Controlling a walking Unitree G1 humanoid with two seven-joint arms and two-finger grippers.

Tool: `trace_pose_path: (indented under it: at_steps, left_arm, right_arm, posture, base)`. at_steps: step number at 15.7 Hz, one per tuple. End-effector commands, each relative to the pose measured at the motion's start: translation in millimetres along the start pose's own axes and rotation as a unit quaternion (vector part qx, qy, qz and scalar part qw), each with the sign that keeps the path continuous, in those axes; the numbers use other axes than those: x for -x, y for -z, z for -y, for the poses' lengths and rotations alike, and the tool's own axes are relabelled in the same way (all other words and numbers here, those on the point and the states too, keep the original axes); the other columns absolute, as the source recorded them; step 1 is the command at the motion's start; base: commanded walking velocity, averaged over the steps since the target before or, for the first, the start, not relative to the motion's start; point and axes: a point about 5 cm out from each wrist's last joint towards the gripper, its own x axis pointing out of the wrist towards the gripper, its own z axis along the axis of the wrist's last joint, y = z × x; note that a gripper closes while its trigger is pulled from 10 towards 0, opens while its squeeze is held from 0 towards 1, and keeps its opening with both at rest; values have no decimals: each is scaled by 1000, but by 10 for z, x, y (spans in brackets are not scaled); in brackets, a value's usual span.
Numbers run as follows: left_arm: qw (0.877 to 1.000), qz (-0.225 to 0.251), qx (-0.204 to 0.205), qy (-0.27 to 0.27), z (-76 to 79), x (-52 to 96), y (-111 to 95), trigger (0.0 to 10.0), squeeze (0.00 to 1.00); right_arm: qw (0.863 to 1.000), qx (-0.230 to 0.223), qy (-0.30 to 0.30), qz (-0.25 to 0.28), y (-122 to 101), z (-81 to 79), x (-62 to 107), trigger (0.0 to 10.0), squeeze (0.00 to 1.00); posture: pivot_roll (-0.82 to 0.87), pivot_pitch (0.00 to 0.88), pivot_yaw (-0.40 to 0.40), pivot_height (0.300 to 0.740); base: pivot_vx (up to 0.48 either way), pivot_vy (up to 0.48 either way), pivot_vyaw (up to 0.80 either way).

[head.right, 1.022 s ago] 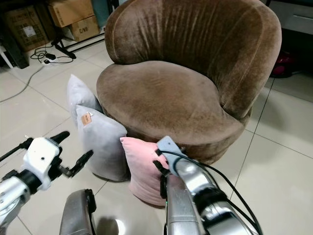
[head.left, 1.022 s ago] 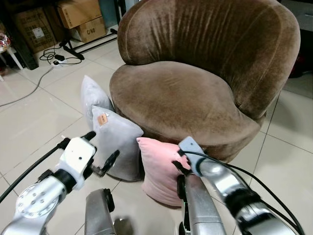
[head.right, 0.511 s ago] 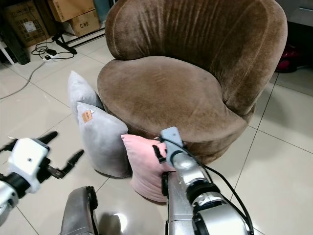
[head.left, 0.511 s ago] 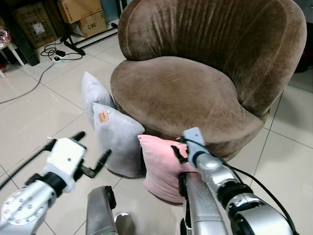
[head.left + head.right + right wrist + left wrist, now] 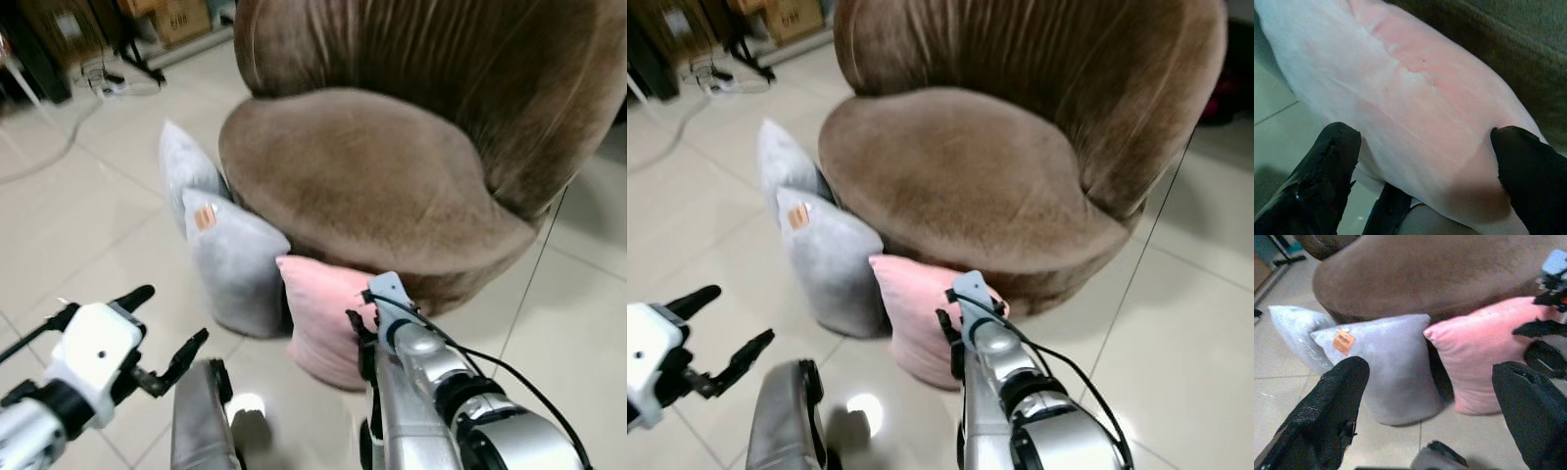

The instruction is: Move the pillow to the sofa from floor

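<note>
**Right end effector spread around the pink pillow by the sofa**

The pink pillow (image 5: 323,315) stands on the floor (image 5: 88,215), leaning against the front of the brown sofa (image 5: 372,176), just beside a grey pillow (image 5: 233,262). The right arm reaches forward and down, its right end effector (image 5: 1425,161) spread wide with fingers (image 5: 1327,161) either side of the pink pillow's edge. The left arm is held out over the floor, away from the sofa, with the left end effector (image 5: 162,328) wide open and holding nothing.
</note>
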Motion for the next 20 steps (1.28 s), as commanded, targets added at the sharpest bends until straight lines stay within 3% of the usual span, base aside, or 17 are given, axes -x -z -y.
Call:
trace_pose_path:
  at_steps: [1,3,4,5,7,20]
  left_arm:
    - [1000,-4,-7,6,-4,65,-47,10000,0]
    - [1000,-22,-16,7,-13,221,-76,10000,0]
    - [999,-30,-18,5,-20,279,-89,10000,0]
    - [999,-38,-18,6,-19,326,-89,10000,0]
    - [999,-44,-16,15,6,361,-88,10000,0]
    - [998,-58,-13,24,35,403,-67,10000,0]
  right_arm:
    - [1000,6,10,-13,21,-15,-4,10000,0]
    - [999,18,44,2,-48,-43,-16,10000,0]
    - [998,28,55,11,-84,-77,-20,3961,0]
    - [998,36,53,16,-101,-146,-24,0,0]
    - [998,67,17,9,-58,-318,-20,0,0]
    - [996,84,28,11,-35,-358,-13,0,0]
  posture:
    - [57,185,31,505]
    - [77,200,44,505]
    - [84,204,51,505]
    - [85,207,53,505]
    - [80,202,50,505]
    - [83,200,59,505]
  base:
    - [0,0,0]
    - [0,0,0]
    - [0,0,0]
    - [0,0,0]
    - [0,0,0]
    - [0,0,0]
